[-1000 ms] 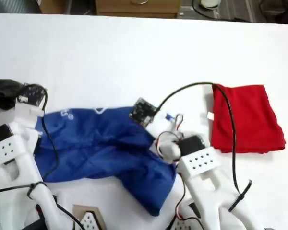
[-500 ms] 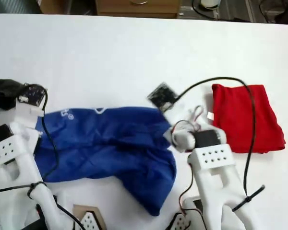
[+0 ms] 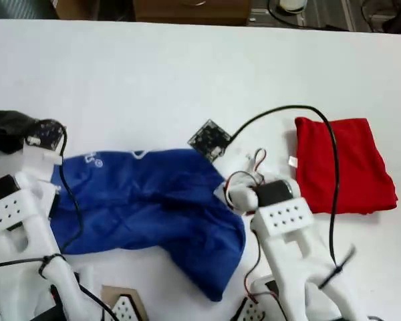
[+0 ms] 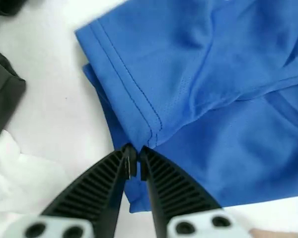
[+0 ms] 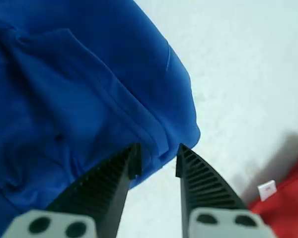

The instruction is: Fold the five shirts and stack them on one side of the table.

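A crumpled blue shirt (image 3: 150,200) lies across the near middle of the table. A folded red shirt (image 3: 342,167) rests to its right. The left arm (image 3: 13,204) stands at the blue shirt's left end. There my left gripper (image 4: 134,157) is shut on the blue shirt (image 4: 203,84) at its stitched hem. The right arm (image 3: 284,217) stands between the two shirts. My right gripper (image 5: 157,157) is open, its fingers straddling the rounded right edge of the blue shirt (image 5: 64,94). A corner of the red shirt (image 5: 290,201) with a white tag shows nearby.
A dark garment (image 3: 5,127) lies at the table's left edge behind the left arm, and white cloth (image 4: 25,173) sits beside the left gripper. A black cable (image 3: 324,144) loops over the red shirt. The far half of the white table (image 3: 187,67) is bare.
The right arm swung right, away from the blue shirt, then came partway back to its right edge. The left arm and both shirts stayed put.
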